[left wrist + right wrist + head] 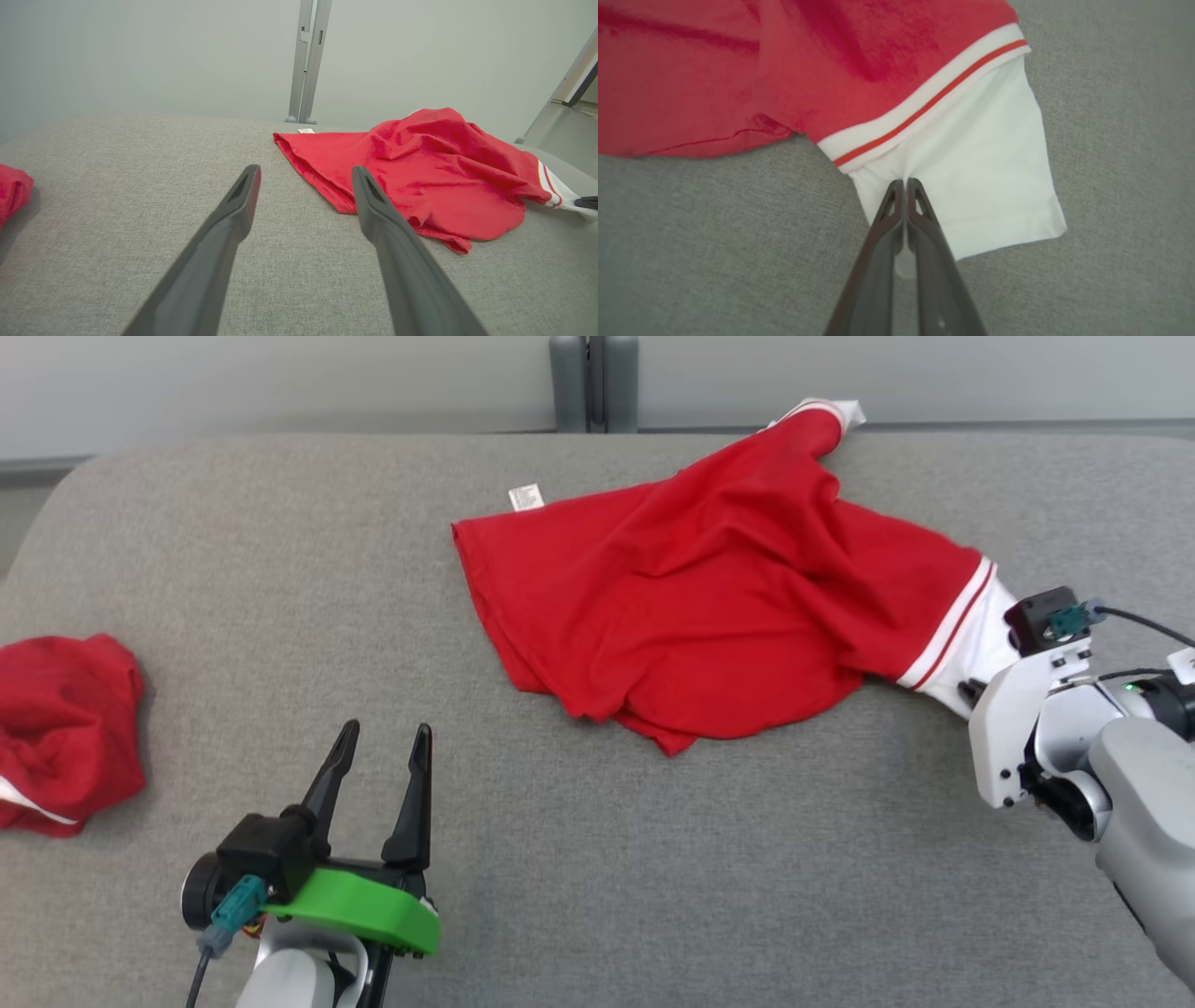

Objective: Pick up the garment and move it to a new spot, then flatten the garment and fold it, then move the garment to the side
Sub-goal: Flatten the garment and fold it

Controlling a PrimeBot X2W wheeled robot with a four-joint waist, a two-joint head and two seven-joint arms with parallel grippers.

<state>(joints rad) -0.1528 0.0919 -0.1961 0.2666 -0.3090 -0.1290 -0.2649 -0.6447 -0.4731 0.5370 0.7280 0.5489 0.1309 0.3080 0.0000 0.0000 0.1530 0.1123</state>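
1. The grey woven surface (653,859) had a coarse, felt-like weave and a rounded far-left corner. Its near and right edges were cut off in the head view.
2. The red knit garment (709,607) lay crumpled on the far right half of the surface, its soft jersey cloth bunched into deep folds with the hem layers doubled at the near edge. Its true outline could not be made out under the folds.
3. A second crumpled red cloth bundle (65,728) sat at the left edge of the surface, well apart from the garment. It was partly cut off, with a thin white line at its lower edge.
4. The garment's white sleeve (985,172) was smooth and flat, joined to the red body by a ribbed white band with one red stripe. Another white cuff at the far edge was mostly hidden behind the red cloth.
5. The right end effector (905,183) was clenched on the near edge of that white sleeve, its two dark tapered fingers pressed together with a puckered fold of cloth between them. In the head view the pale wrist housing (1013,728) hid most of the fingers.
6. The left end effector (386,728) hovered released near the front left, its matte dark fingers spread wide above bare surface, with a glossy green plastic mount (359,910) behind them.
7. A grey metal post (594,383) stood behind the far edge, its top cut off.
8. A small white sewn-in label (526,497) stuck out beside the garment's far-left corner; its print was too small to read.
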